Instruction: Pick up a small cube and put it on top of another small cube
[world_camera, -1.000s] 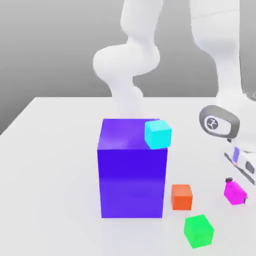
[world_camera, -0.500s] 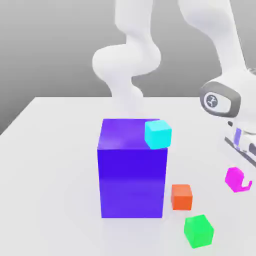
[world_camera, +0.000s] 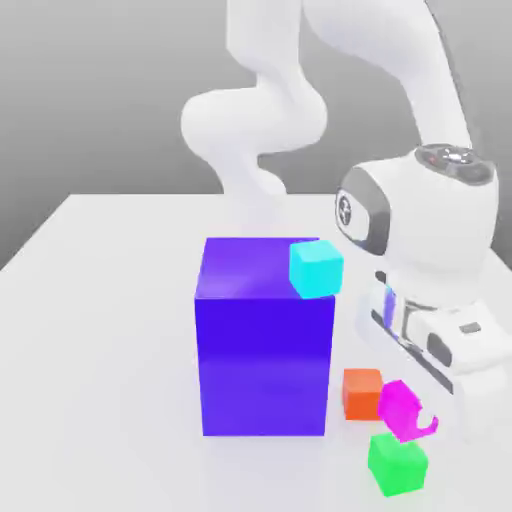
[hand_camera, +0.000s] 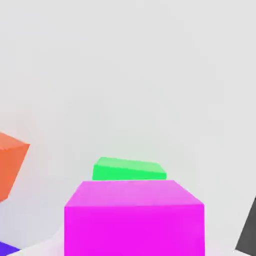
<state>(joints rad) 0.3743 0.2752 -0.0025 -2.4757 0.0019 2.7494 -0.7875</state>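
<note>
My gripper (world_camera: 409, 416) is shut on the small cube (world_camera: 398, 402), a glossy magenta-pink one, and holds it off the table. It hangs just above a green cube (world_camera: 397, 464) and beside an orange cube (world_camera: 363, 393). In the hand view the small cube (hand_camera: 134, 217) is close up between the jaws, and a dark finger (hand_camera: 248, 231) shows at its side. The green cube (hand_camera: 129, 169) lies just beyond it and the orange cube (hand_camera: 10, 162) lies off to one side.
A big blue-violet block (world_camera: 265, 335) stands on the white table (world_camera: 100, 330), with a cyan cube (world_camera: 316, 267) on its top corner. The orange cube sits close against the block's exterior-view right side. The white arm (world_camera: 425, 230) towers over the cubes.
The hand swung in from the exterior view's right toward the block, carrying the magenta cube off the table. It now hangs over the green cube.
</note>
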